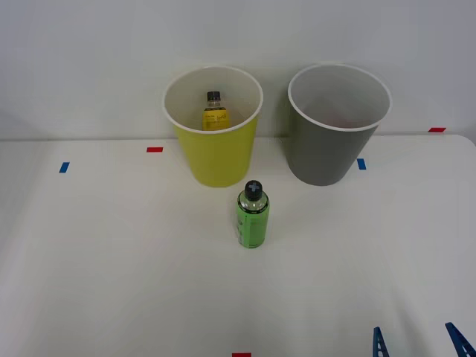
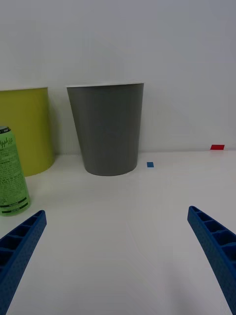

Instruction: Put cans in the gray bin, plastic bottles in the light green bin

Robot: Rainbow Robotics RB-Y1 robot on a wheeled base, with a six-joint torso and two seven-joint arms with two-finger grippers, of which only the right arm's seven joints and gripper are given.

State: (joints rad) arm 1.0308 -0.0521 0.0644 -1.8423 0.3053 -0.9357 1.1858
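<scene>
Green-labelled bottle [image 1: 253, 215] upright on white tabletop [image 1: 111, 260], just in front of light green bin [image 1: 216, 156], left of and beyond right gripper [image 1: 420, 343]; fingers [image 2: 19, 246] spread apart, holding nothing. Yellow-labelled bottle [image 1: 215, 111] inside light green bin. Gray bin [image 1: 331, 145] to its right, something reddish faintly visible inside. Plain pale wall behind.

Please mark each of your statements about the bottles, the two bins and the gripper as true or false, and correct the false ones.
1. The yellow-labelled bottle stands inside the light green bin. True.
2. The green-labelled bottle lies on its side. False: it stands upright on the table.
3. The right gripper holds the green-labelled bottle. False: its jaws are open and hold nothing.
4. The gray bin stands on the robot's right of the light green bin. True.
</scene>
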